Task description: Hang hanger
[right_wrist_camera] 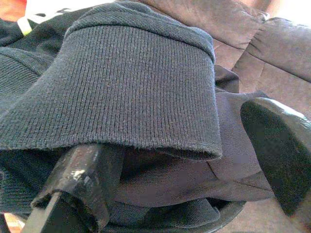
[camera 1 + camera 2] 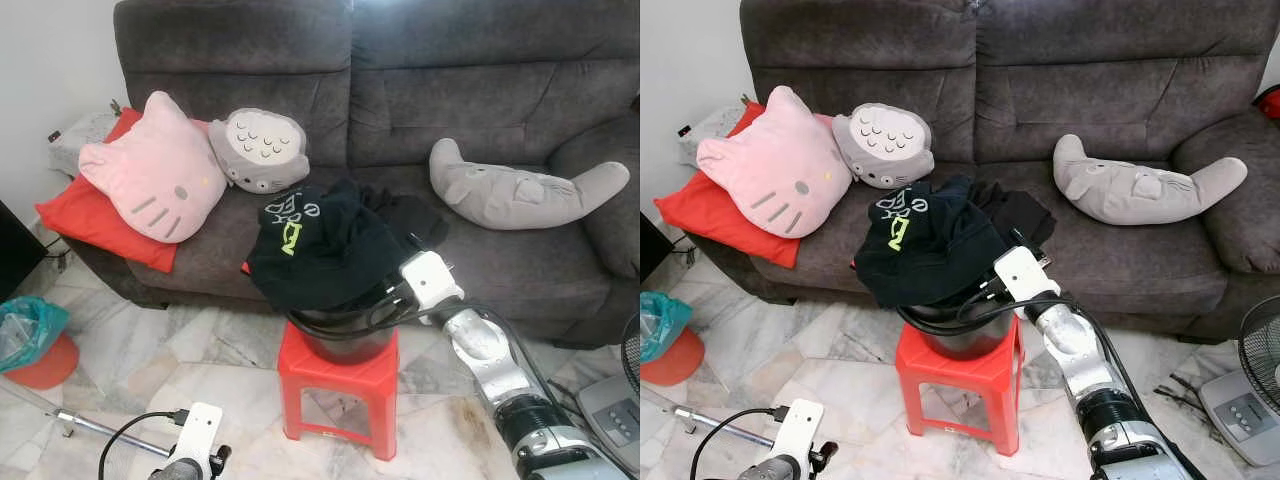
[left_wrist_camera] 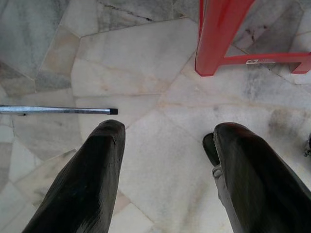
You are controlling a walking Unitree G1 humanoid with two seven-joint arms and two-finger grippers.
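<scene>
Right gripper (image 1: 184,160): fingers spread wide, pushed into the dark clothes (image 2: 320,245) (piled in a black bucket (image 2: 345,340))
Left gripper (image 3: 165,170): spread apart above floor

I can't make out any hanger: the black clothes (image 2: 320,245) heaped over the dark bucket (image 2: 345,340) cover whatever lies beneath. One finger (image 1: 82,182) of my right end effector (image 1: 184,160) is tucked under a ribbed cuff (image 1: 131,92), its tip hidden.

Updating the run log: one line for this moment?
right gripper: open, at black garment in bucket | left gripper: open, idle above floor
</scene>
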